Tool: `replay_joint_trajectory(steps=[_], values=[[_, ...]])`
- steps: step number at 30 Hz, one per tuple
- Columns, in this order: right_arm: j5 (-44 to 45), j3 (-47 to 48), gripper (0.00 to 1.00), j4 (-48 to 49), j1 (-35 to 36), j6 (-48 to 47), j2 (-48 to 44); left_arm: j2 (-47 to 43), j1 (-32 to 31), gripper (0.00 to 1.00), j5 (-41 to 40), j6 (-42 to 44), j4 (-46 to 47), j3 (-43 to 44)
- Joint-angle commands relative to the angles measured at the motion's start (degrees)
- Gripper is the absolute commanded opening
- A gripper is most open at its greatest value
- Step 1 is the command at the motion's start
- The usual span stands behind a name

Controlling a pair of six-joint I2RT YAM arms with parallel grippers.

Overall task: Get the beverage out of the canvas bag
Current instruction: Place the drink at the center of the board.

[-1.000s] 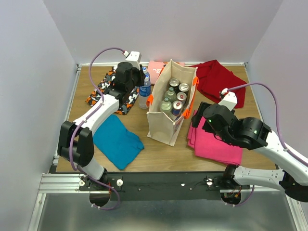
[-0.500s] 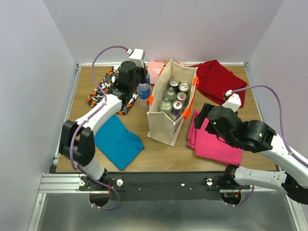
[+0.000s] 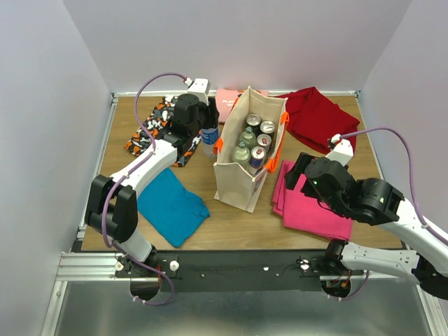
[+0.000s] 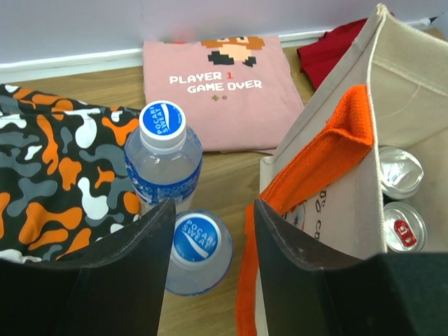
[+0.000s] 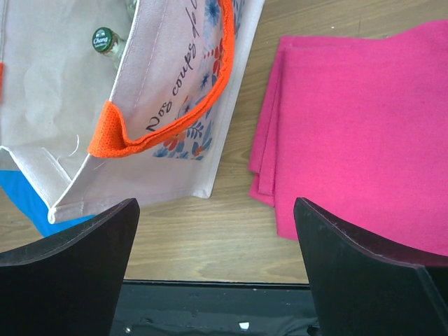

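Blue-capped Pocari Sweat bottles (image 4: pixel 163 157)

The upright boxy beige canvas bag (image 4: pixel 420 84), orange-handled and holding cans (image 4: pixel 400 171), stands just right of the left pincer (image 4: pixel 213 210). A clear blue-capped beverage bottle (image 4: pixel 192 252) stands outside it, between the parted fingers.

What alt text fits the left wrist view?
The left tool, fingers apart, hangs over a clear plastic bottle with a blue cap standing on the wooden table, a second identical bottle just behind. The beige canvas bag with orange handles, silver cans inside, stands at right; a pink printed T-shirt and an orange-black camouflage cloth lie beyond.
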Motion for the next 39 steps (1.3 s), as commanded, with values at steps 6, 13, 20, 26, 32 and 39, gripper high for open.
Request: replay_joint_trajectory(steps=[6,13,20,26,32,39], values=[[1.8,-0.9,1.0,0.6,0.5,1.6,-1.3,-1.1,-0.2,0.58,-0.6,-1.4,-7.4,2.1],[1.6,-1.8,1.0,0.7,0.5,1.7,-1.9,-1.3,-0.4,0.55,-0.9,-1.2,-11.9,2.9],[1.3,-1.7,1.0,0.7,0.4,1.7,-2.4,0.8,-0.5,0.56,-2.8,-1.5,-14.0,5.0],[1.5,-1.8,1.0,0.5,0.4,2.0,-2.9,2.4,-0.5,0.56,-3.2,-1.1,-14.8,7.2],[1.4,-1.9,1.0,0.0,0.5,2.5,-3.0,4.4,-0.6,0.53,-3.7,-0.7,-16.2,9.2],[1.7,-2.1,1.0,-0.7,0.4,3.2,-4.0,4.8,-0.7,0.5,-5.7,-0.5,-16.9,9.3]])
